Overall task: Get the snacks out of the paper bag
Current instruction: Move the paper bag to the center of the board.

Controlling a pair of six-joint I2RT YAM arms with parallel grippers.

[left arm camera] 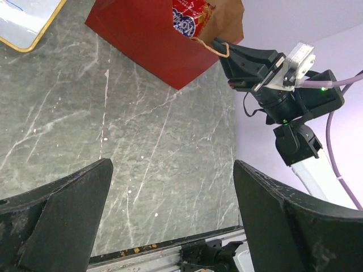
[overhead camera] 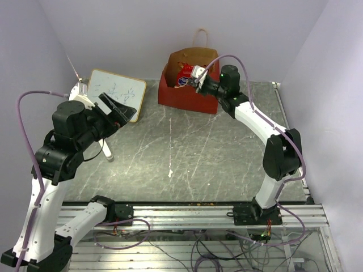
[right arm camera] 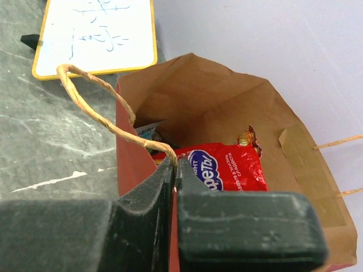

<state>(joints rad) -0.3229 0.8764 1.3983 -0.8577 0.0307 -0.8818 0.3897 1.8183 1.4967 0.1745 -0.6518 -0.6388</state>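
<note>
The right gripper (right arm camera: 174, 170) is pinching the bag's (right arm camera: 272, 107) front rim; the left gripper (left arm camera: 173, 167) is hovering open. Pulling the mouth wide should be exposing the red packet (right arm camera: 227, 167)

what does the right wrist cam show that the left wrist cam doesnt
Right wrist only: a small orange packet and a pale wrapper tucked around the red snack bag.

Left wrist only: the open left claw, the right arm seen from outside, and the table's front rail.

Both: the paper bag, the red snack bag, the right claw shut on the bag's front rim, the whiteboard and the table.
</note>
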